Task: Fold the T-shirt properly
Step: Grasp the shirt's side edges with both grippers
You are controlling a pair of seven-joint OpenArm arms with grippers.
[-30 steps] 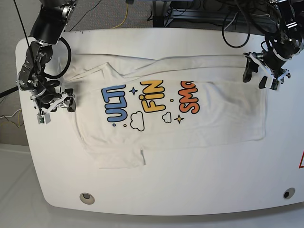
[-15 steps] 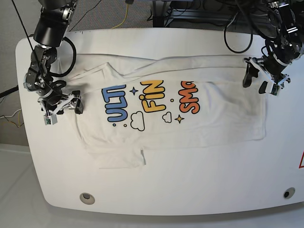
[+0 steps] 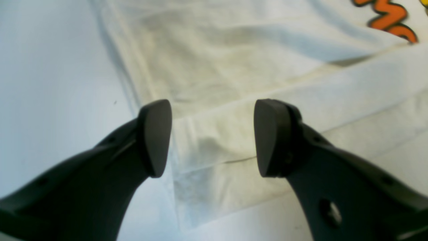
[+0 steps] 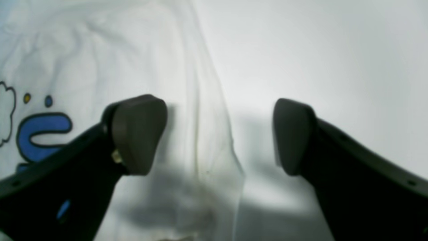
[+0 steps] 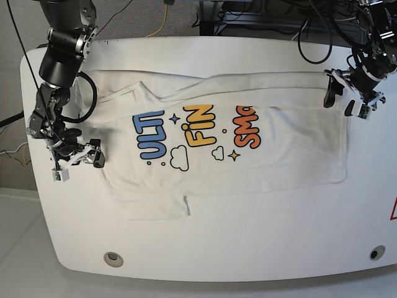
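Observation:
The white T-shirt (image 5: 205, 155) lies flat across the table, print up, with blue, yellow and orange words. Its far side is folded over, and a sleeve sticks out near the front. My left gripper (image 5: 343, 104) hangs open over the shirt's far right corner. In the left wrist view that gripper (image 3: 212, 137) straddles a layered hem corner of the T-shirt (image 3: 234, 83). My right gripper (image 5: 75, 163) is open at the shirt's left edge. In the right wrist view the gripper (image 4: 215, 135) spans the T-shirt (image 4: 100, 60) edge, one finger (image 4: 138, 134) over cloth, the other over bare table.
The white table (image 5: 248, 248) has rounded corners and two round holes, one near the front left (image 5: 113, 258) and one near the front right (image 5: 376, 252). Cables (image 5: 310, 37) hang behind the far edge. A red mark (image 5: 393, 211) sits at the right edge.
My right gripper has moved toward the table's front along the shirt's left edge. My left gripper has shifted slightly right. The shirt has not moved.

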